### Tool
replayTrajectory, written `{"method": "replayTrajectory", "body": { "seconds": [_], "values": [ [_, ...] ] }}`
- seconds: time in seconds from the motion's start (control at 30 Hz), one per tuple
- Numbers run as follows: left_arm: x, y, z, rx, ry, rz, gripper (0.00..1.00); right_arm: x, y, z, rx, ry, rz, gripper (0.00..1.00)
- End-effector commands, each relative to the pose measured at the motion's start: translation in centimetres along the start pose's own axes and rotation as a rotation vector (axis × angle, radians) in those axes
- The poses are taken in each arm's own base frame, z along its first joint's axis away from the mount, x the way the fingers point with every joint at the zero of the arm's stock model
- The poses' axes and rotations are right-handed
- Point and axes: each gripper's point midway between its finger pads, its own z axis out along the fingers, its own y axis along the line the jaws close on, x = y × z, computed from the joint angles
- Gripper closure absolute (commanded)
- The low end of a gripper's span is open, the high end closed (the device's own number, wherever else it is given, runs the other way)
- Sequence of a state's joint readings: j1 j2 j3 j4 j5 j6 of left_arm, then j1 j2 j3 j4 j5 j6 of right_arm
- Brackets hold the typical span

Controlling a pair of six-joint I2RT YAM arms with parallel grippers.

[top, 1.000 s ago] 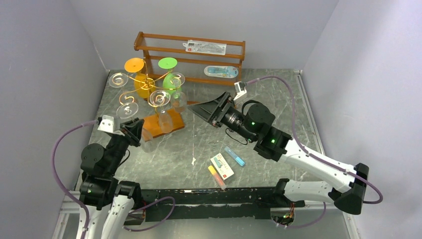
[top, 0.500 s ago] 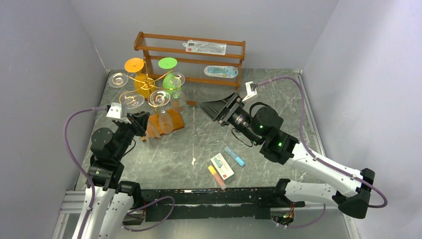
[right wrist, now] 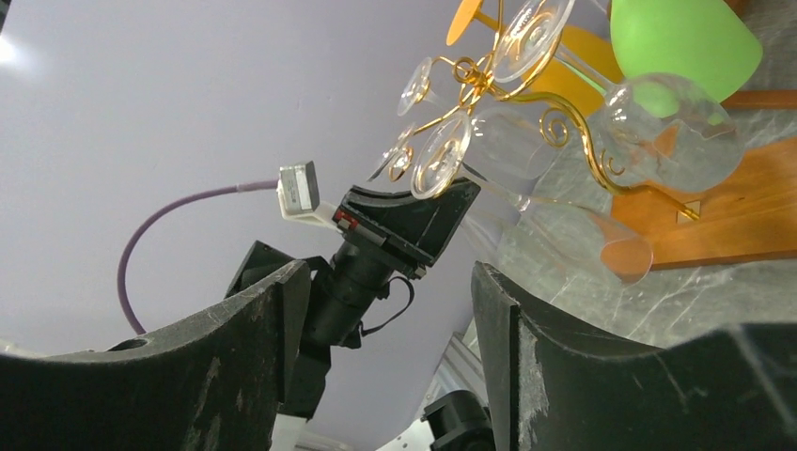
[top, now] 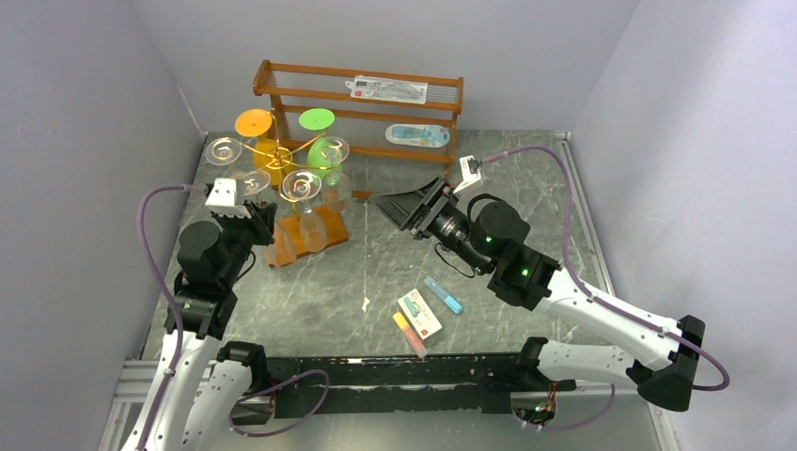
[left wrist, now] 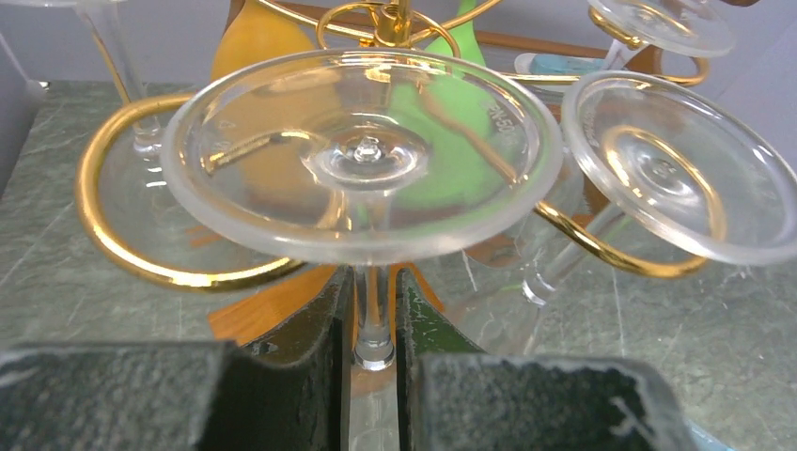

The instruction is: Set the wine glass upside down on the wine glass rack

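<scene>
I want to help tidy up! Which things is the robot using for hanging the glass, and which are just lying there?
For the job: wine glass, left pincer gripping its stem, gold wine glass rack.
Just lying about: wooden shelf, small box, blue stick, right pincer, open.

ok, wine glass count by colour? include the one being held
Clear wine glasses: 4, counting the held wine glass in the left gripper
Orange wine glass: 1
Green wine glass: 1
Total: 6
</scene>
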State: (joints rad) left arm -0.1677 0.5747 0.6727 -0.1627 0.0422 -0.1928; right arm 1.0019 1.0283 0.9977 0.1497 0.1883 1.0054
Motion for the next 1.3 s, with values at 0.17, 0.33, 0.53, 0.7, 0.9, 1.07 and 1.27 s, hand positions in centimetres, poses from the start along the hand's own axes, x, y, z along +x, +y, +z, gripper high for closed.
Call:
{"method": "replayTrajectory", "body": {
  "seconds": [0.17, 0.33, 0.53, 0.7, 0.9, 1.07, 1.27],
  "values": [
    [-1.9, 1.7, 1.2, -0.109, 0.006, 0.039, 0.95, 0.3, -0.6, 0.4, 0.007, 0.003, 0.000, 0.34],
    [-1.7, 2.8, 1.1, -0.179, 0.012, 0.007, 0.95, 0.4, -0.6, 0.5, 0.005, 0.010, 0.002, 0.35],
    [-2.8, 3.3, 0.3, -0.217, -0.056, -0.040, 0.95, 0.7, -0.6, 0.5, 0.001, 0.018, 0.004, 0.36],
    [-3.4, 3.1, -0.6, -0.202, -0.119, -0.053, 0.95, 0.8, -0.7, 0.5, 0.001, 0.022, 0.007, 0.36],
    [-3.2, 1.6, -1.5, -0.102, -0.165, -0.014, 0.95, 0.9, -0.7, 0.4, 0.000, 0.024, 0.008, 0.37],
    [-3.2, 0.7, -2.1, -0.040, -0.187, 0.027, 0.95, 0.9, -0.8, 0.4, 0.001, 0.024, 0.009, 0.37],
    [-2.7, -0.1, -1.8, 0.010, -0.177, 0.063, 0.95, 0.9, -0.8, 0.3, 0.000, 0.025, 0.010, 0.37]
  ]
}}
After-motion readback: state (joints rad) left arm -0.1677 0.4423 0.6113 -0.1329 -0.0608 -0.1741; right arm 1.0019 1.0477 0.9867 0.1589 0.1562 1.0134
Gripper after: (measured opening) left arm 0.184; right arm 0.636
